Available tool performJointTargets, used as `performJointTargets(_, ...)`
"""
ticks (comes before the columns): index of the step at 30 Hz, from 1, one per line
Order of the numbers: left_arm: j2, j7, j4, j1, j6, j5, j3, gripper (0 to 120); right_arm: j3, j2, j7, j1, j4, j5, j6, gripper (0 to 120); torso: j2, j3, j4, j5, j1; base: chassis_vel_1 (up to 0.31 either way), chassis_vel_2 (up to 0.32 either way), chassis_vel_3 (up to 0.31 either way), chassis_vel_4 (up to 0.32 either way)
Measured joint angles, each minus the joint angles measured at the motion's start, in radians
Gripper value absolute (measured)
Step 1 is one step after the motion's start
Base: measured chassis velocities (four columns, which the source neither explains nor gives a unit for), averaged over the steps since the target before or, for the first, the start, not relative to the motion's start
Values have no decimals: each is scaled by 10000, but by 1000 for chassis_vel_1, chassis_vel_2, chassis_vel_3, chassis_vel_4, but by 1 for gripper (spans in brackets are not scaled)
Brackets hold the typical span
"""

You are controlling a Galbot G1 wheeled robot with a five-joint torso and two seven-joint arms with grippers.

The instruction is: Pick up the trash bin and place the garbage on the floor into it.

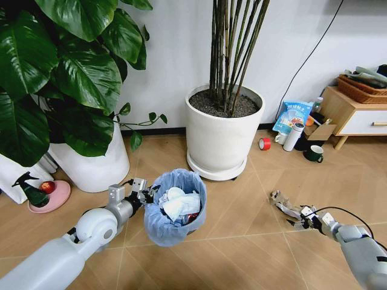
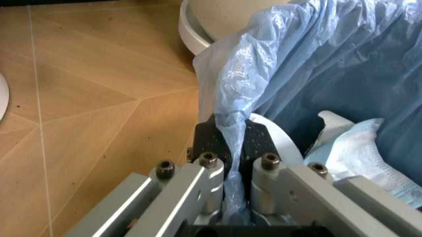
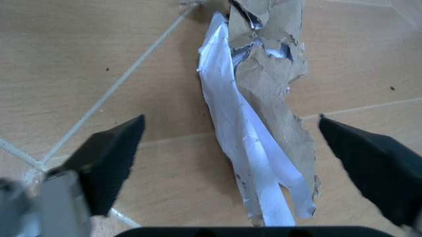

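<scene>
Seemingly the task is at its last pickup. From the head view, the bin [image 1: 175,208] sits on the floor in front of the white pot [image 1: 222,140], already holding crumpled white paper [image 1: 179,204] and a bit of red. The left gripper [image 1: 147,194] is at the bin's rim on the robot's left side. Well apart, on the robot's right, a wrapper [image 1: 283,202] lies on the bare floor, and the right gripper [image 1: 300,219] is low just beside its near end. A spray bottle [image 1: 30,190], a mug [image 1: 314,154] and a flask [image 1: 293,136] stand off to the sides and are not litter.

From the left wrist view, the left gripper [image 2: 230,144] is pinched closed on a gathered fold of the blue bag [image 2: 232,79] at the bin's edge, so it holds the bin by its liner and rim. White paper [image 2: 359,150] shows inside.

From the right wrist view, the right gripper [image 3: 260,143] is spread wide, one dark finger [image 3: 108,158] on each side of the wrapper [image 3: 260,113], a torn brown and white strip with a silvery patch, lying flat on the floor. Neither pad touches it.

I judge the step to be grasping this piece. The next move calls for coming down to the floor and closing across the strip's narrow width, since it is thin, flat and could slide or tear.
</scene>
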Motion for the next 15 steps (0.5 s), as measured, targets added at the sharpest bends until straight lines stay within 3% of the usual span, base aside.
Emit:
performJointTargets(4, 0, 9, -1, 46, -13, 32, -28, 0, -65, 95, 192, 129, -226, -1, -107, 72, 0, 0, -1, 2, 0, 0, 0, 0, 0)
performJointTargets(6, 0, 9, -4, 56, -16, 36, -36, 0, -80, 104, 230, 145, -262, -2, -122, 70, 0, 0, 0, 1, 0, 0, 0, 0, 0)
performJointTargets(15, 0, 39, -1, 96, -49, 40, -105, 0, -188, 70, 716, 172, -431, -120, -262, 34, 0, 0, -1, -1, 0, 0, 0, 0, 0)
